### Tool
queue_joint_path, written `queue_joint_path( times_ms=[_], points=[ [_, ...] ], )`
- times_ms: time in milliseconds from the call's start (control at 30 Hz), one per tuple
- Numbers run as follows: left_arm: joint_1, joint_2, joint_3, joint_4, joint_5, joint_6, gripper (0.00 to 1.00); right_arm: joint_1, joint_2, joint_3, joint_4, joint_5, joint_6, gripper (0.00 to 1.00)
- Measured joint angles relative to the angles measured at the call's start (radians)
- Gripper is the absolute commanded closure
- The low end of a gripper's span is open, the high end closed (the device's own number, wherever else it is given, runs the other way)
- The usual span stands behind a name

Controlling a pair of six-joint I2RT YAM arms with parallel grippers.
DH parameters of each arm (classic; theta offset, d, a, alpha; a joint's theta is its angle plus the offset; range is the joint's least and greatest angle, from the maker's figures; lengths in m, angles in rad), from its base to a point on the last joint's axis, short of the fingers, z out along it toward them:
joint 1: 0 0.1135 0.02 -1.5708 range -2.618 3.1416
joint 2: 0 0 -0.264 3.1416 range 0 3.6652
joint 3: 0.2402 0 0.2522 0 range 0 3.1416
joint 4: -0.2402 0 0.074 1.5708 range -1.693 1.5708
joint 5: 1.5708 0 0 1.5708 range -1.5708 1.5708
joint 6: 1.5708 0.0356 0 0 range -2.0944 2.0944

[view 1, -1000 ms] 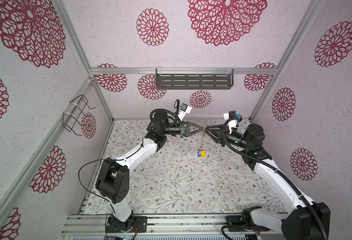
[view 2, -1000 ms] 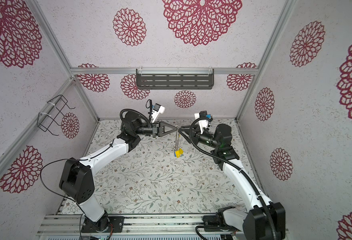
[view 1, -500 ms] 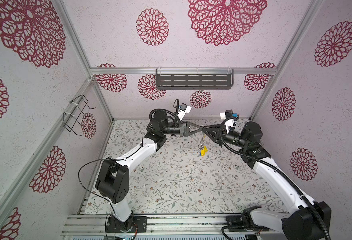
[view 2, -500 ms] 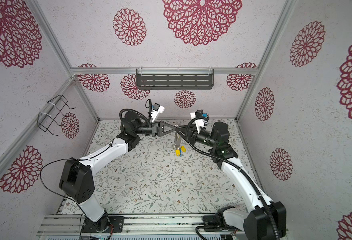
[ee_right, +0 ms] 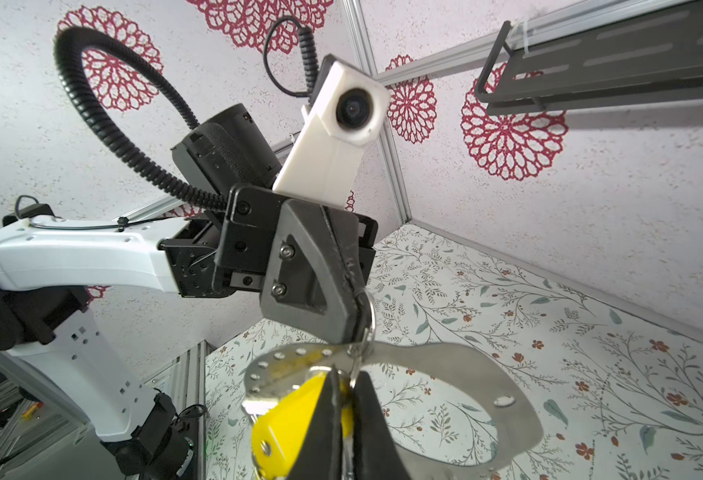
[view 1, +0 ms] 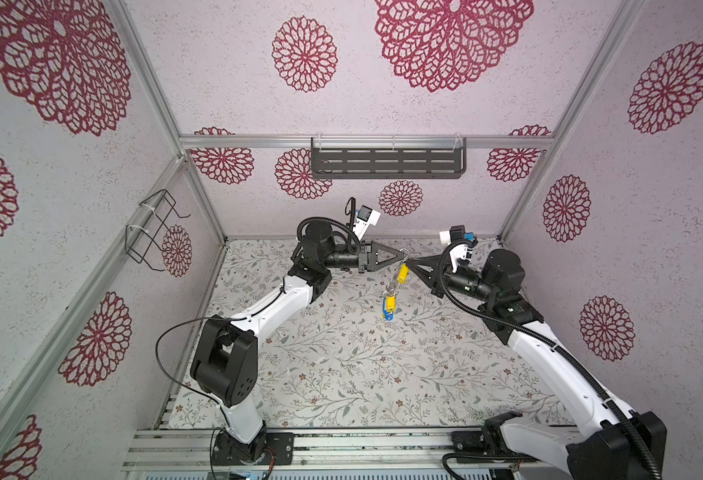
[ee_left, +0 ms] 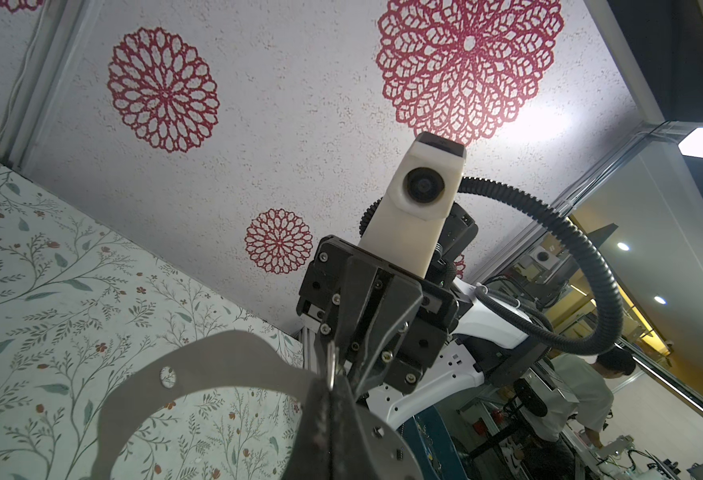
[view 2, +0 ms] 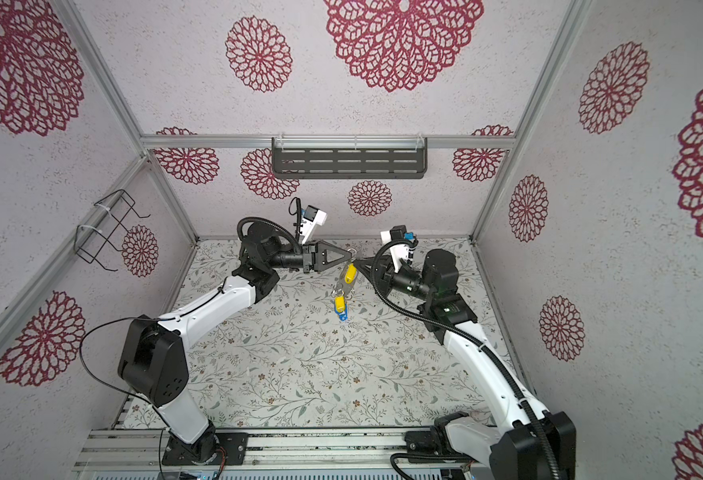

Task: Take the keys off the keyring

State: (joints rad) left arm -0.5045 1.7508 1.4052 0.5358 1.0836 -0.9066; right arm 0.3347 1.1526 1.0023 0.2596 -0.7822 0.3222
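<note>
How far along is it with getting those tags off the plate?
Nothing looks removed: blue and yellow plastic tags hang from the grey horseshoe-shaped metal plate. In hand: the left pincer grips a small silver ring on its rim; the right pincer seems shut on one yellow tag. Left: every tag.

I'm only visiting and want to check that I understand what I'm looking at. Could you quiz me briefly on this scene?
1. True or false: the keyring lies flat on the table.
2. The key tags hanging from it are: A) red and green, B) yellow and blue, C) black and white.
3. Are the left end effector's jaws open or shut?
Key: 1 false, it hangs in the air between the left end effector and the right end effector; 2 B; 3 shut.
</note>
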Motion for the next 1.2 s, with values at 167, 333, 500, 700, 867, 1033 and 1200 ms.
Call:
queue_joint_path(
  times_ms=[167, 333, 500, 700, 867, 1033, 1200],
  points=[
    [-0.001, 0.000, 0.000, -0.002, -0.008, 0.001, 1.00, 0.001, -0.008, -0.022, 0.024, 0.037, 0.003, 1.00],
    [-0.002, 0.000, 0.000, -0.002, -0.028, 0.004, 1.00, 0.005, -0.011, -0.030, 0.048, 0.076, 0.003, 1.00],
    [-0.002, 0.000, -0.001, -0.011, -0.054, 0.016, 1.00, 0.005, -0.012, -0.031, 0.064, 0.117, 0.001, 1.00],
    [-0.011, 0.004, -0.017, 0.014, -0.095, -0.017, 1.00, 0.009, -0.030, -0.055, 0.097, 0.177, -0.016, 1.00],
    [-0.018, 0.042, -0.021, 0.129, -0.113, -0.122, 1.00, 0.017, -0.035, -0.072, 0.136, 0.220, -0.016, 1.00],
    [-0.024, 0.089, -0.021, 0.257, -0.129, -0.230, 1.00, 0.029, -0.035, -0.097, 0.198, 0.270, -0.016, 1.00],
    [-0.028, 0.099, -0.020, 0.282, -0.133, -0.266, 1.00, 0.043, -0.035, -0.129, 0.276, 0.306, -0.016, 1.00]
  ],
)
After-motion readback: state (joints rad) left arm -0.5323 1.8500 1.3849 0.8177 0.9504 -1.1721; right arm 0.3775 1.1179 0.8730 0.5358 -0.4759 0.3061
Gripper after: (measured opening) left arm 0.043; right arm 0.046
